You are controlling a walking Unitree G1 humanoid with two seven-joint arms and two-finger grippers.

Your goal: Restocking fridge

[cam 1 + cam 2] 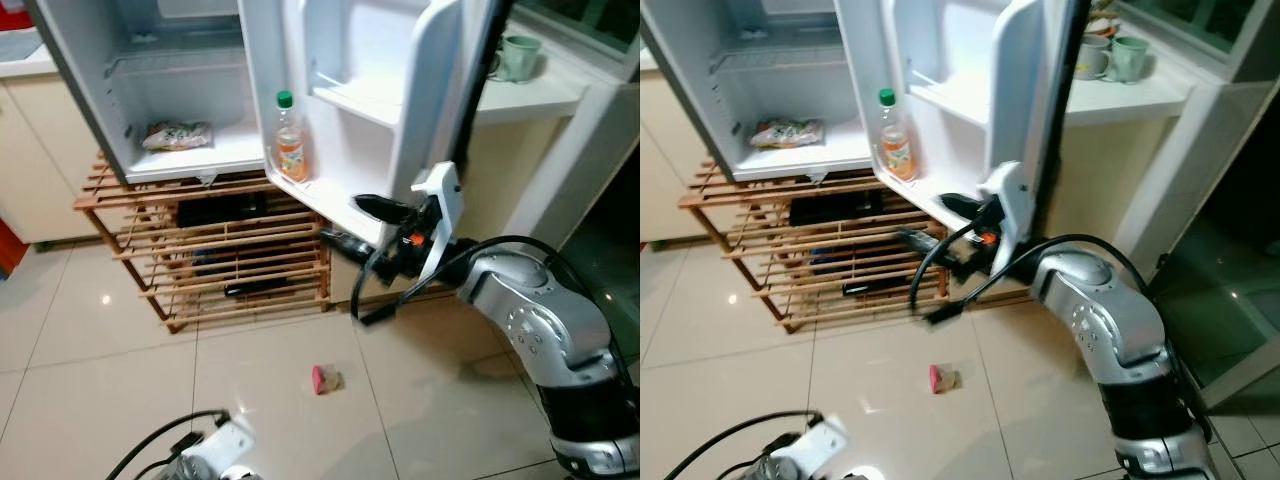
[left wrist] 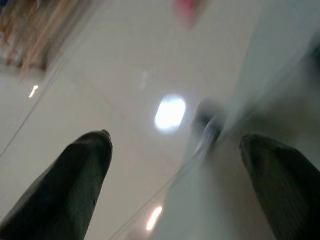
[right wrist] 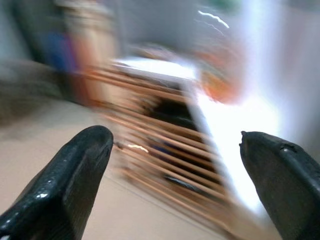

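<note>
Restocking under way: the right pincer (image 1: 352,222), fingers spread and holding nothing, hovers just below the open fridge door (image 1: 350,90), whose lower shelf holds an orange-drink bottle (image 1: 290,142). A packet (image 1: 177,134) lies inside the fridge compartment (image 1: 185,160). Left pincer (image 2: 175,165) hangs open, empty. Next move probably calls for fetching another item.

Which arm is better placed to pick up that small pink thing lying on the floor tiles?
Probably left: the left pincer hangs low, open over the tiles, near the small pink object. The right pincer is raised by the white fridge door.
</note>
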